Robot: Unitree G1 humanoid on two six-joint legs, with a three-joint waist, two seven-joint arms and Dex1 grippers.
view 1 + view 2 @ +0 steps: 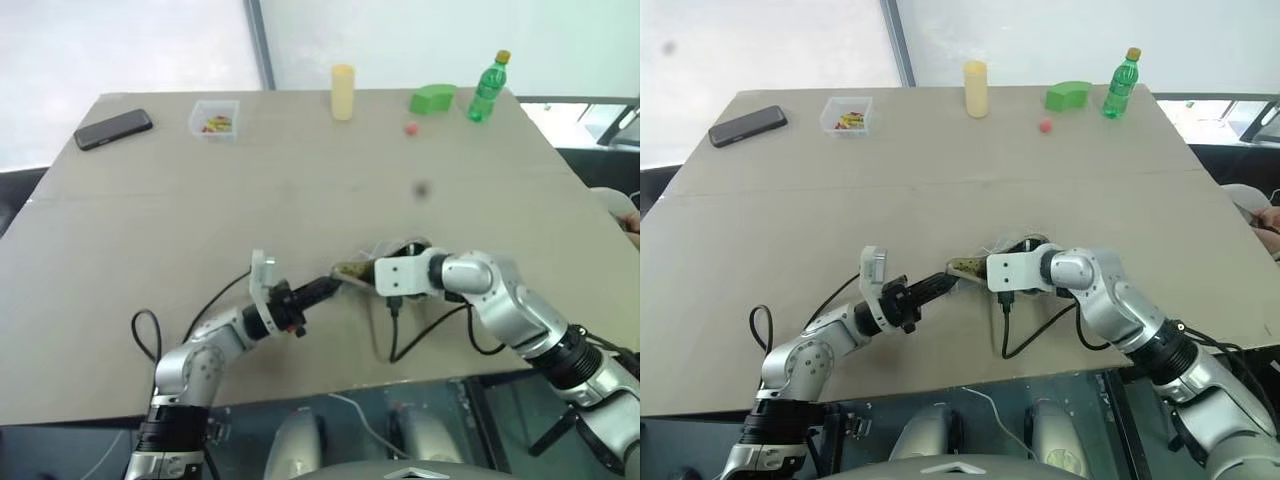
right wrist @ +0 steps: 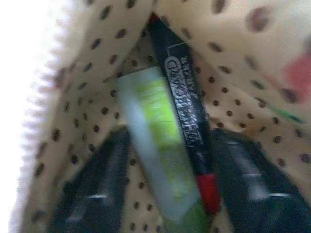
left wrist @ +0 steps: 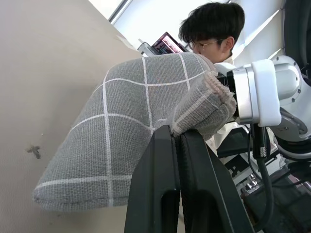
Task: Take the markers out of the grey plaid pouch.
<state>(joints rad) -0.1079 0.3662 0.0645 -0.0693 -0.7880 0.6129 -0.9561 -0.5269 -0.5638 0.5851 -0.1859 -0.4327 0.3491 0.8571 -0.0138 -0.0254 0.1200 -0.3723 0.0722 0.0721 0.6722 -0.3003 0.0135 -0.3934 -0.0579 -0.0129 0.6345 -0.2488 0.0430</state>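
Right wrist view puts you inside the grey plaid pouch (image 3: 121, 141): your right gripper (image 2: 167, 189) has its two dark fingers (image 2: 97, 189) either side of the markers (image 2: 167, 145), a lime green one and a black one with a red band, not yet visibly clamped. Their long axes run straight ahead along the fingers, deeper into the spotted lining, so I judge the pull-out is straight back along the fingers. Left wrist view shows your left gripper (image 3: 177, 184) pinched tight on the pouch's rim, holding its mouth towards the right arm. Beyond, the table (image 1: 150, 230) lies open; the phone (image 1: 113, 128), green bottle (image 1: 488, 88) and a person sit well apart.
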